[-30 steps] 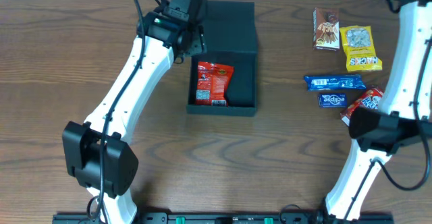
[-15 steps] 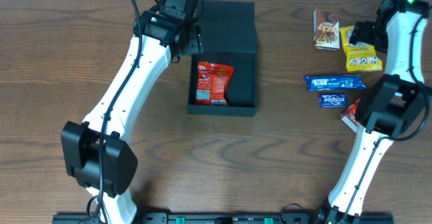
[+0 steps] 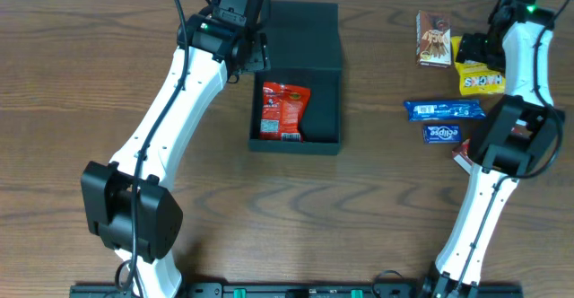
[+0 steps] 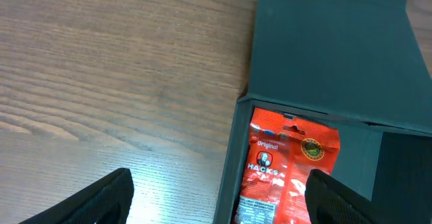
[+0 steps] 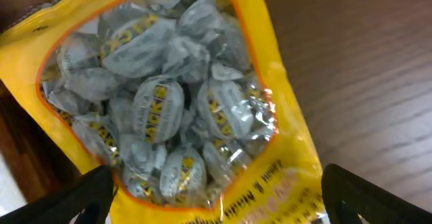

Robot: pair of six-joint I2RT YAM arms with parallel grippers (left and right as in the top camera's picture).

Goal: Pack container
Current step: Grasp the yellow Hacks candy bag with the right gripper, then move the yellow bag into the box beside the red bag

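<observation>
While L fingers (image 4: 108, 197) hover high over container (image 4: 331, 48) wall | R fingers (image 5: 88, 197) over yellow pkt (image 5: 175, 116)

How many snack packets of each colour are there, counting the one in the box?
Red packets: 2, one inside the box
Blue packets: 2
Yellow packet: 1
Brown packet: 1
Total: 6

In the overhead view the light was bright and even, with only soft shadows on the table (image 3: 359, 208). In the left wrist view a pale glare lay on the wood near the bottom edge. In the right wrist view the yellow packet (image 5: 169, 109) looked slightly blurred, with small reflections.
</observation>
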